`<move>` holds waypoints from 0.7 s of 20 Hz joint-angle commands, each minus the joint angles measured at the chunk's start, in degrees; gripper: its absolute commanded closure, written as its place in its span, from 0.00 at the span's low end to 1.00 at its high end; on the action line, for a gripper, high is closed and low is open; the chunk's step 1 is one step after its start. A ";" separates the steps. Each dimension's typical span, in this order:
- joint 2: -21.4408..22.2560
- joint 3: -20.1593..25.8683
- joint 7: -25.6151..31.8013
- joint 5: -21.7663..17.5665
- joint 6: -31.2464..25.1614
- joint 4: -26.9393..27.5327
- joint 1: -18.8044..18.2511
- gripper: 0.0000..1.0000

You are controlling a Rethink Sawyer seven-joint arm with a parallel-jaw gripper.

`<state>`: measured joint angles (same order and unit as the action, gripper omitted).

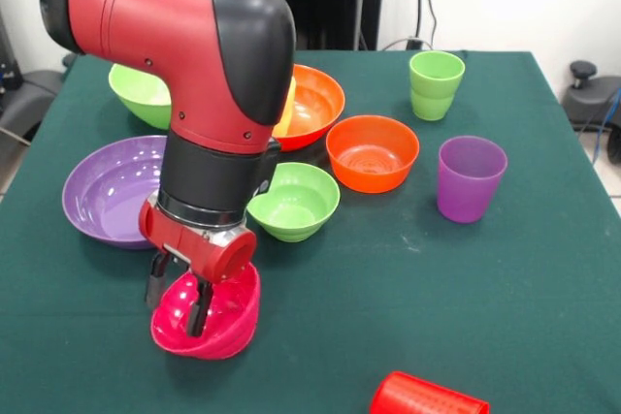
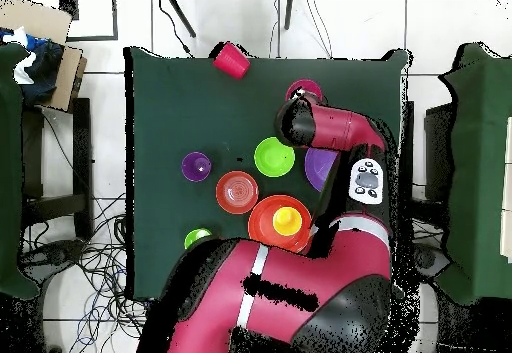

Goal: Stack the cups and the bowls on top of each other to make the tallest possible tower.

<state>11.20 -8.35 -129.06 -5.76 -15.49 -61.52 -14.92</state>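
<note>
On the dark green tablecloth (image 1: 466, 278), the gripper (image 1: 177, 300) hangs at the small magenta-pink bowl (image 1: 218, 322), a glossy round plastic shell tilted up on its side near the front edge; two black fingers (image 1: 199, 309) reach down at the bowl's rim, one apparently inside and one outside, spread wide apart, not pinching the wall, though the exact contact is hard to make out. Above them sits the red wrist block and the fat red and black arm (image 1: 194, 75), smooth matte casing, cylinder shaped. Left of it lies the large purple bowl (image 1: 102, 196), shallow and shiny, partly covered by the arm. Behind, the large lime green bowl (image 1: 139, 92) shows only half, the rest hidden by the arm. Large orange bowl (image 1: 315, 104) sits behind centre with the yellow cup (image 1: 288, 104) inside it, only a sliver showing in the front view; the overhead view shows it clearly as a yellow disc (image 2: 286, 219) in the orange. Small orange bowl (image 1: 373, 150) and small lime green bowl (image 1: 294, 201) stand upright just beside each other, both glossy. Light green cup (image 1: 436, 84) stands upright at the far right, ridged band round the middle. Purple cup (image 1: 470, 177) stands upright, translucent, tapered. Red cup (image 1: 427, 397) lies on its side at the bottom edge, cut off by the frame, ribbed surface. In the overhead view the arm covers most of the pink bowl and part of the purple one.
</note>
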 commanded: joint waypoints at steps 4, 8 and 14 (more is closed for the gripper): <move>11.23 6.20 0.71 2.01 -14.19 -7.08 2.02 0.00; 12.43 6.30 1.37 2.13 -16.44 -7.32 1.77 0.00; 11.91 6.57 1.31 2.21 -17.25 -6.30 1.80 0.00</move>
<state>22.33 -8.37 -129.06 -3.99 -25.46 -64.45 -13.90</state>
